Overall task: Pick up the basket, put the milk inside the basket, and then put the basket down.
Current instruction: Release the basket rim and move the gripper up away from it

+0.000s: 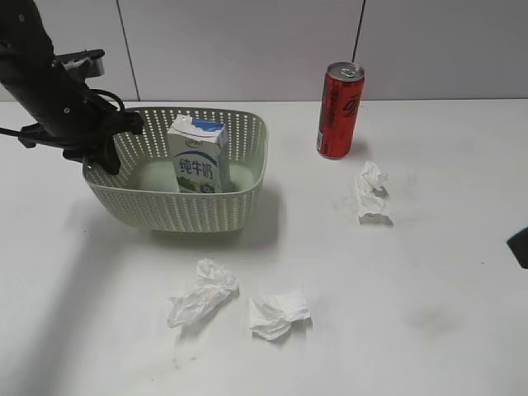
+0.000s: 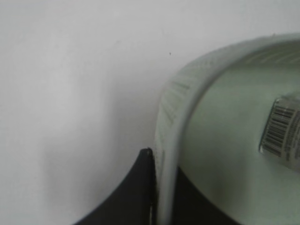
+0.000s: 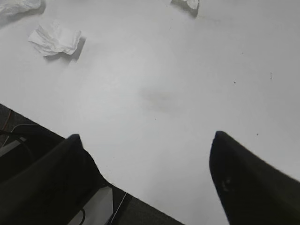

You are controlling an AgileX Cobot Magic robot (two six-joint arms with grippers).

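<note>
The pale green basket (image 1: 231, 202) is held just above the white table at centre left. The milk carton (image 1: 198, 155) stands upright inside it. My left gripper (image 1: 109, 158) is shut on the basket's left rim. In the left wrist view the two black fingers (image 2: 164, 187) pinch the basket wall (image 2: 171, 136), and the carton's barcode (image 2: 281, 131) shows inside. My right gripper (image 3: 145, 140) is open and empty over the table's front edge. Only a dark corner of the right gripper (image 1: 520, 246) shows at the right border of the exterior view.
A tall red can (image 1: 340, 110) stands behind and right of the basket. Crumpled white tissues lie at the front (image 1: 202, 301), (image 1: 279, 315) and at the right (image 1: 371, 191). Three tissues show in the right wrist view (image 3: 55, 38). The table's front edge (image 3: 122, 197) lies below the right gripper.
</note>
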